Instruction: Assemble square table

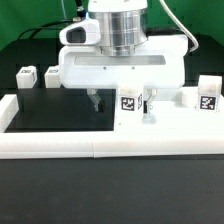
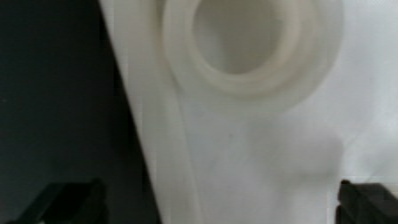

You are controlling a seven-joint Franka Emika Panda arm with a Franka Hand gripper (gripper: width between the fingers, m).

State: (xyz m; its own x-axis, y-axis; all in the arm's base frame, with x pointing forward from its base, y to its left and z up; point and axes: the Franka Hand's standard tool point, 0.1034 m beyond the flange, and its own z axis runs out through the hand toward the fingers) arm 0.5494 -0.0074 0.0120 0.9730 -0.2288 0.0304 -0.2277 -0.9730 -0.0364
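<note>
The square table's large white slab (image 1: pixel 120 72) sits at the right of the exterior view, right under the arm's hand. In the wrist view the slab (image 2: pixel 231 150) fills the middle as a white band with a round recess (image 2: pixel 240 45). My gripper (image 2: pixel 217 205) stands wide open with only the slab's edge between its dark fingertips (image 2: pixel 75 203). There is a dark gap on one side, and the other finger is close against the slab. White tagged leg blocks stand at the exterior view's left (image 1: pixel 27 77), (image 1: pixel 50 75), middle (image 1: pixel 128 100) and right (image 1: pixel 207 97).
The long white border rail (image 1: pixel 100 140) runs along the front and up the exterior view's left side. Another small white piece (image 1: pixel 150 103) stands beside the right leg block. The black table surface (image 1: pixel 60 110) lies between the rail and the slab.
</note>
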